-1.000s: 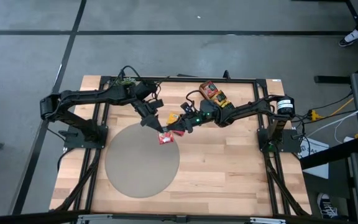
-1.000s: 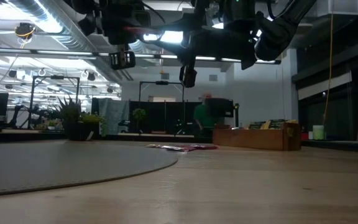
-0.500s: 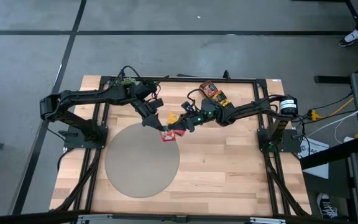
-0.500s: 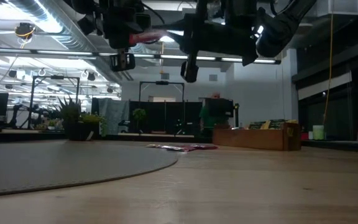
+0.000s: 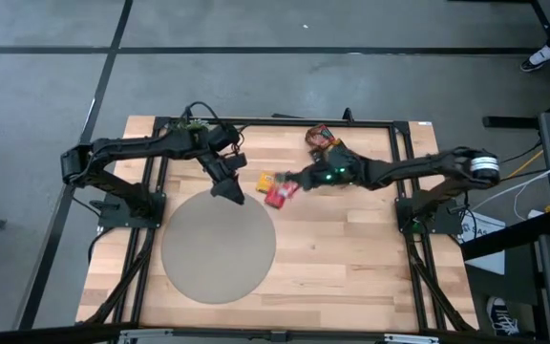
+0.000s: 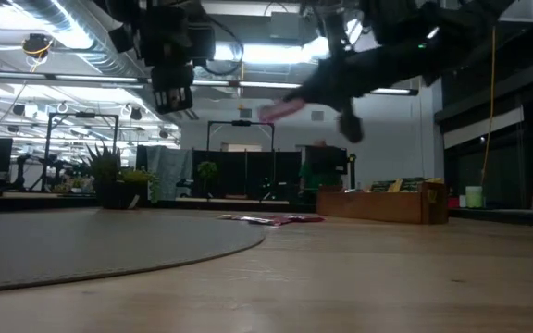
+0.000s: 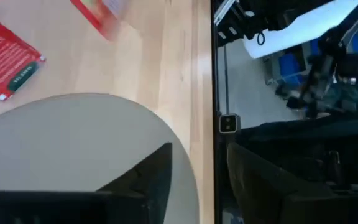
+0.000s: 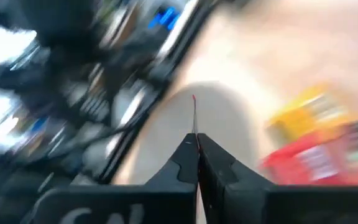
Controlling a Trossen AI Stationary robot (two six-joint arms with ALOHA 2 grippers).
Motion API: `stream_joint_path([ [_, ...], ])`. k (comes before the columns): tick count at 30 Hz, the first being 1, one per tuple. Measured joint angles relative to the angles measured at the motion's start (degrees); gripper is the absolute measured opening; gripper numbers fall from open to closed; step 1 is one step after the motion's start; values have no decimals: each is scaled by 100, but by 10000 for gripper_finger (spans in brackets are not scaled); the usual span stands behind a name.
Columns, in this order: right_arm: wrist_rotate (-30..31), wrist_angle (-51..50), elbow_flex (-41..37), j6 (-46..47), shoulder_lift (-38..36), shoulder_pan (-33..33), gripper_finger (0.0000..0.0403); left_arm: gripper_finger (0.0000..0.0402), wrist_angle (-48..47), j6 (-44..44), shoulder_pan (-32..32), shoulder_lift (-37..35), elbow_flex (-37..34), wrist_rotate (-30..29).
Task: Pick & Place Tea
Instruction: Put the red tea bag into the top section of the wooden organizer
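Nearest you is the round grey mat (image 5: 218, 248), flat & matte. L gripper (image 5: 229, 191) hangs over its far rim, fingers apart, nothing in them. Just beyond, on bare wood, lie a loose red sachet (image 7: 8, 59) & a yellow sachet (image 5: 265, 180). R gripper (image 8: 195, 144) is pinched tight on a thin red paper sachet (image 6: 280, 109), lifted off the table, edge-on btwn the fingers. The wooden tray (image 6: 378, 205) sits farther back twd the far edge, long axis slanted. It's on R arm's side, so that arm's nearer, I'd judge.

Overhead straight down, table-level sideways, 2 wrist close-ups, all sharing table (image 5: 351, 248)
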Motion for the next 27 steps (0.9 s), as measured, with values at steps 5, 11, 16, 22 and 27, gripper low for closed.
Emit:
stream_joint_path([
  [5,1961,-634,-317,-64,-707,-153,2,162,-62,358,241,2,0,-89],
  [11,3625,-657,-281,-616,-831,-433,2,157,-10,597,434,2,0,-641],
  [16,3978,-829,-274,-1067,-831,-744,2,160,-8,909,542,2,0,-750],
  [22,3993,-1530,-272,-1068,-829,-1133,2,160,-7,964,620,2,0,-764],
  [27,3868,-1725,-272,-1362,-825,-1531,2,157,144,967,684,2,0,-1134],
])
